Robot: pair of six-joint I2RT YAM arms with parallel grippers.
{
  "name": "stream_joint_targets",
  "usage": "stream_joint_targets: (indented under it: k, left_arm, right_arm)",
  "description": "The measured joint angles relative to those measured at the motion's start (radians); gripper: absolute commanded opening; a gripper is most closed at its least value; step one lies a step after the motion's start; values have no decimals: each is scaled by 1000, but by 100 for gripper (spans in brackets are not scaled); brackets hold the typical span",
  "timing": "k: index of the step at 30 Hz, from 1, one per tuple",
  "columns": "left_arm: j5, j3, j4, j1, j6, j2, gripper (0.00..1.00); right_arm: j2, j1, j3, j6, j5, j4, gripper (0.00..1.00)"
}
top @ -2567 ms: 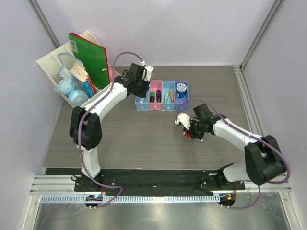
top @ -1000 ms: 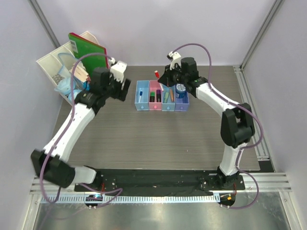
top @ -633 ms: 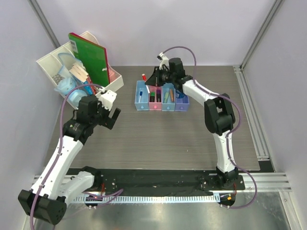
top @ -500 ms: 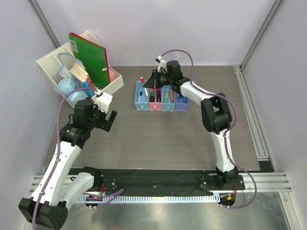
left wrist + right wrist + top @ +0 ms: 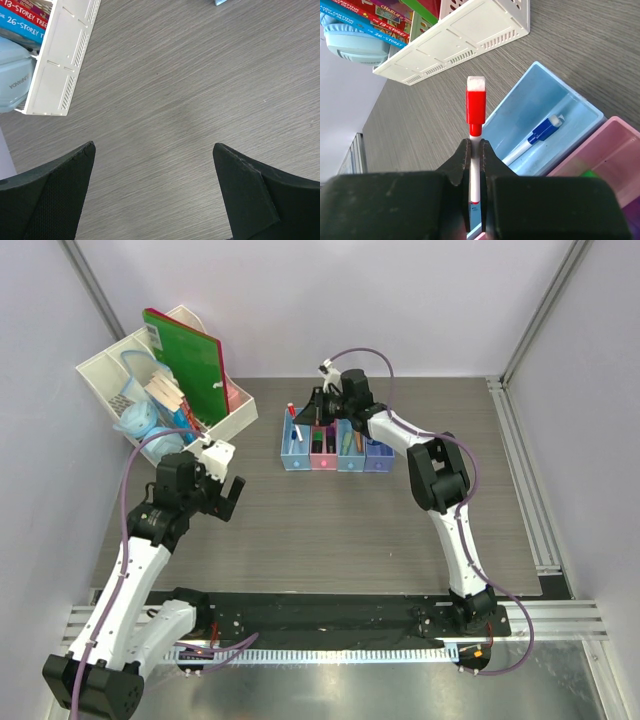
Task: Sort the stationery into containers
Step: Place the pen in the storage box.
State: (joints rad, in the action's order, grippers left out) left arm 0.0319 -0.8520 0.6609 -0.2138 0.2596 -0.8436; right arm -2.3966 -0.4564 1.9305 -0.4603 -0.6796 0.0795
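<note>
The right gripper pinched the white barrel of the slim red-capped white plastic pen, holding it cap-first over one end of the leftmost translucent blue plastic bin, where a blue-capped white pen lay. The held pen looked light, stiff and smooth, so a mid-barrel hold seemed right, though it might swivel between the narrow pads. The left gripper hung with its jaws spread wide, holding nothing, over the grey wood-grain table.
</note>
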Motion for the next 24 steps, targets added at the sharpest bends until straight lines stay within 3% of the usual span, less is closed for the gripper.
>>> stream_joint_targets:
  k: [13,19,24]
  left_arm:
    - [6,0,-5,0,-23,0,100]
    - [6,0,-5,0,-26,0,100]
    - [6,0,-8,0,-42,0,100]
  right_arm:
    - [0,-1,2,30,-5,-24,33]
    - [0,-1,2,48,5,-39,35]
    - [21,-1,1,121,61,-146,43]
